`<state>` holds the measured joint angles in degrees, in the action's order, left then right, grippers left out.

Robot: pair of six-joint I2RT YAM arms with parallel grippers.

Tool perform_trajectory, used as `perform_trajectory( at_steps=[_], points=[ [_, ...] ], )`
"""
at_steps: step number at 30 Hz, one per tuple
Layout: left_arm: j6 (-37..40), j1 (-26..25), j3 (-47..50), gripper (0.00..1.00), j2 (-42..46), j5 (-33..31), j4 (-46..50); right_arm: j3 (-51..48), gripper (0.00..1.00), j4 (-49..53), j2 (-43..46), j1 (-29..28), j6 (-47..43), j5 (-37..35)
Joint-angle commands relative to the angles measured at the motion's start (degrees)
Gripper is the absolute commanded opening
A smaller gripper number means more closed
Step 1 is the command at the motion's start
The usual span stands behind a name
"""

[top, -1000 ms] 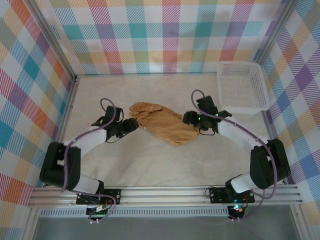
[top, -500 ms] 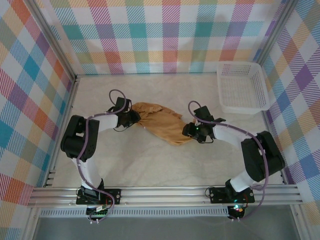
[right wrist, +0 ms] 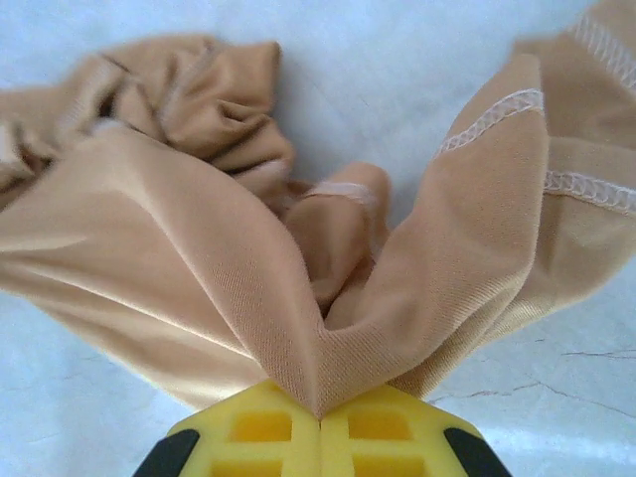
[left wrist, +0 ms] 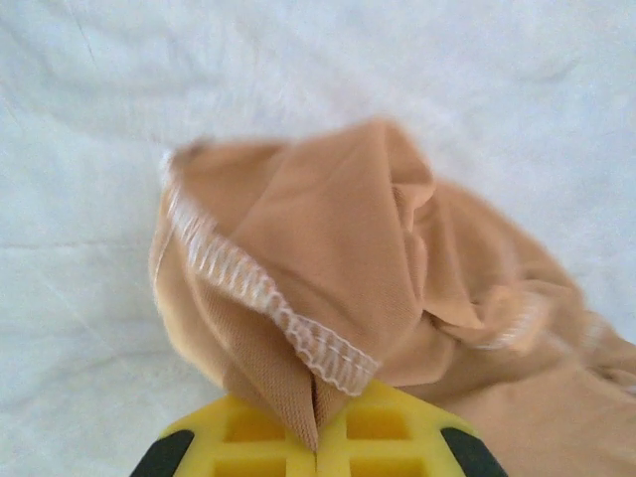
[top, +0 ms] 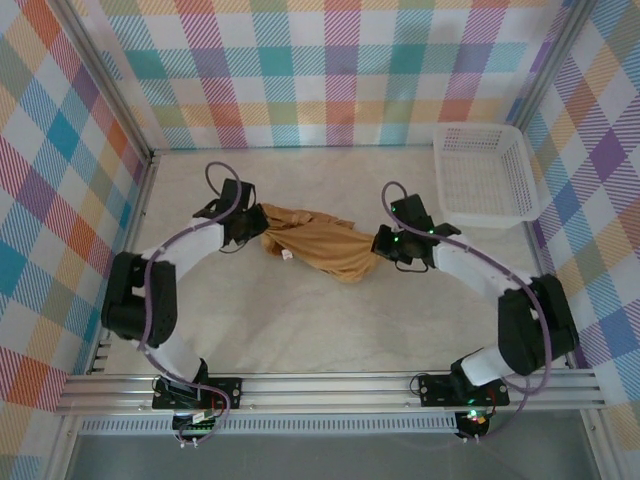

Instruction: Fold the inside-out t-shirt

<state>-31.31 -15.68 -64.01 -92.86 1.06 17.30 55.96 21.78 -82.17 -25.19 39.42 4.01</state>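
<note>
The left gripper (left wrist: 318,437) is clamped on a hemmed edge and the right gripper (right wrist: 320,422) on a fold, each at one end of the bunched t-shirt (top: 320,245), which lies lengthwise between them on the bench (top: 300,330), equally near both arms.

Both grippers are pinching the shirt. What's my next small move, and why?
Probably raise both a little and ease them apart. The left gripper pinches a stitched hem, the right gripper a fold at the other end, and the t-shirt lies bunched between them: it needs spreading before folding.
</note>
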Motion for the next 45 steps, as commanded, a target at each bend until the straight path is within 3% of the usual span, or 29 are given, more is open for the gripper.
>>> perform_trajectory(
  at_steps=[1, 6, 10, 13, 17, 22, 23, 24, 25, 27, 29, 31, 39, 45],
  points=[
    [6.55, -0.4, -4.68, 0.0, 7.98, -6.82, 11.2, 6.01, 0.0, 6.85, 7.23, 0.54, -3.63, -2.8],
    [8.88, -0.4, -7.01, 0.0, 21.1, -13.35, 18.9, 13.15, 0.0, 12.15, 16.84, 0.84, -5.67, -5.48],
    [8.29, -0.45, -7.91, 0.0, 29.6, -10.19, 20.35, 16.62, 0.0, 14.16, 20.46, 0.93, -4.85, -2.86],
    [7.98, -0.45, -10.31, 0.0, 30.64, -7.78, 21.92, 19.42, 0.0, 15.61, 18.76, 1.1, -4.15, -1.14],
    [9.8, -0.32, -14.28, 0.0, 23.21, -8.45, 20.87, 21.58, 0.0, 13.36, 10.47, 4.54, -5.32, -0.01],
    [12.49, 1.34, -34.13, 0.0, -2.72, -6.36, 26.87, 29.78, 0.0, 8.76, -7.81, 12.44, -4.66, 4.28],
    [12.59, 1.56, -39.64, 0.0, -8.36, -6.13, 29.52, 32.79, 0.13, 9.16, -12.03, 13.07, -4.92, 4.17],
    [12.29, 1.81, -44.18, 0.18, -12.74, -6.21, 32.02, 36.01, 0.3, 10.49, -15.45, 13.32, -5.42, 4.33],
    [12.02, 2.01, -47.14, 0.37, -15.74, -6.11, 33.7, 38.62, 0.4, 12.24, -17.99, 13.32, -5.7, 4.8],
    [11.99, 2.06, -49.0, 0.64, -18.42, -5.93, 35.56, 41.45, 0.53, 14.84, -21.19, 12.94, -5.84, 8.14],
    [11.69, 2.02, -43.12, 0.67, -15.95, -5.09, 32.55, 38.61, 0.55, 14.23, -20.94, 11.46, -6.45, 8.95],
    [11.23, 1.97, -35.01, 0.64, -12.37, -2.93, 28.91, 33.56, 0.56, 12.87, -19.69, 9.81, -7.56, 8.48],
    [3.75, 0.12, -0.01, 0.64, 1.6, 10.67, 13.14, 15.01, 0.56, 7.31, -18.41, 9.19, -8.03, 8.59],
    [-1.08, -1.88, 8.88, 0.66, 0.75, 15.63, 3.45, 12.76, 0.58, 6.24, -22.91, 9.63, -8.57, 6.05]
  ],
)
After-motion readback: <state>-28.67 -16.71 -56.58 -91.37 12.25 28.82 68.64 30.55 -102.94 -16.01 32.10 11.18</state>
